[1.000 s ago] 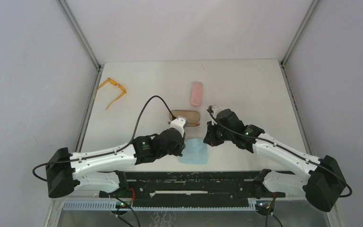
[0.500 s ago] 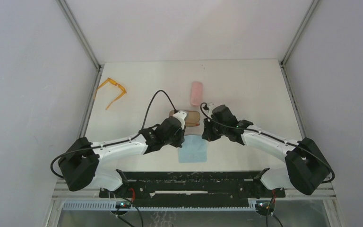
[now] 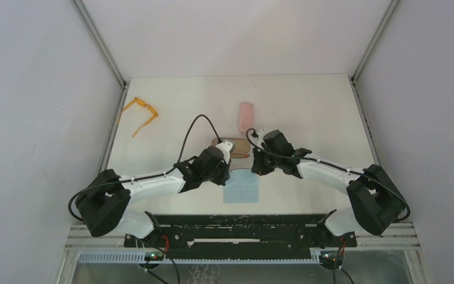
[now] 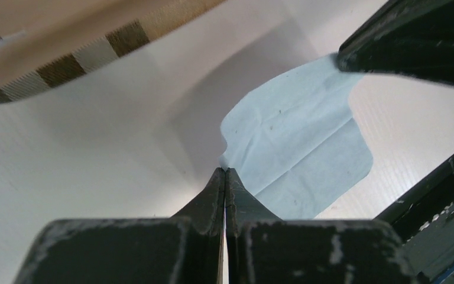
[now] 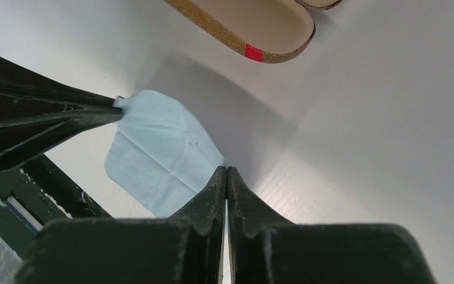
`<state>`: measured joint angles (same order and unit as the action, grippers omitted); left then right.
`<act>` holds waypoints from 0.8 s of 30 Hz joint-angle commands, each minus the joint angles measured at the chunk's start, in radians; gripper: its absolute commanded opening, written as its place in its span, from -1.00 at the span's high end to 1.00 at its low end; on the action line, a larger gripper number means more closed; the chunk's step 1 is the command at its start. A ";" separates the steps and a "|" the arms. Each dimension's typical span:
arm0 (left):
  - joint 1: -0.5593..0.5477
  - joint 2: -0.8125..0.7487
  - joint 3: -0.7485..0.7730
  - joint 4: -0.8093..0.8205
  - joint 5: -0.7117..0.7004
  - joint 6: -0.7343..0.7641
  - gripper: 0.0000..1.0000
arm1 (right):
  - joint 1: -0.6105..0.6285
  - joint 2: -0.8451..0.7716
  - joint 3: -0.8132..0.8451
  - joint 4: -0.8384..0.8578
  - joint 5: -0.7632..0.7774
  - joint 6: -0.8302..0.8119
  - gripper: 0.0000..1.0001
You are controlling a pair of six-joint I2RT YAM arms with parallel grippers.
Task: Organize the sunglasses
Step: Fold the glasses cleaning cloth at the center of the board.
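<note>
The orange-framed sunglasses (image 3: 140, 112) lie unfolded at the table's far left edge, well away from both arms. A light-blue cloth (image 3: 241, 188) is stretched between the two grippers just in front of the open brown case (image 3: 239, 148). My left gripper (image 4: 225, 170) is shut on the cloth's (image 4: 298, 136) far left corner. My right gripper (image 5: 226, 168) is shut on the cloth's (image 5: 153, 154) far right corner. The held edge is raised and throws a shadow on the table. From above, the left gripper (image 3: 230, 170) and the right gripper (image 3: 254, 170) stand close together.
A closed pink case (image 3: 246, 116) lies beyond the brown case (image 5: 254, 23), whose cream inside faces up. A black rail (image 3: 236, 222) runs along the near edge of the table. Grey walls close in the left, right and back sides.
Both grippers have moved away from the bases toward the brown case, dragging the cloth's far edge with them. Both stayed shut.
</note>
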<state>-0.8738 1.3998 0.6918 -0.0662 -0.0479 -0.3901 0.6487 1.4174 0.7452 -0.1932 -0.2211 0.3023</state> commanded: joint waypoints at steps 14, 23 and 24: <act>0.004 -0.120 -0.136 0.086 0.120 0.059 1.00 | 0.036 -0.057 -0.032 0.007 -0.087 -0.056 1.00; 0.001 -0.119 -0.158 0.092 0.132 0.050 0.95 | 0.061 -0.079 -0.058 -0.029 -0.094 -0.035 1.00; 0.001 -0.119 -0.161 0.094 0.132 0.047 0.93 | 0.065 -0.080 -0.060 -0.031 -0.095 -0.034 1.00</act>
<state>-0.8738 1.3064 0.5503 -0.0090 0.0650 -0.3542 0.6983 1.3735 0.6941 -0.2211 -0.2993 0.2646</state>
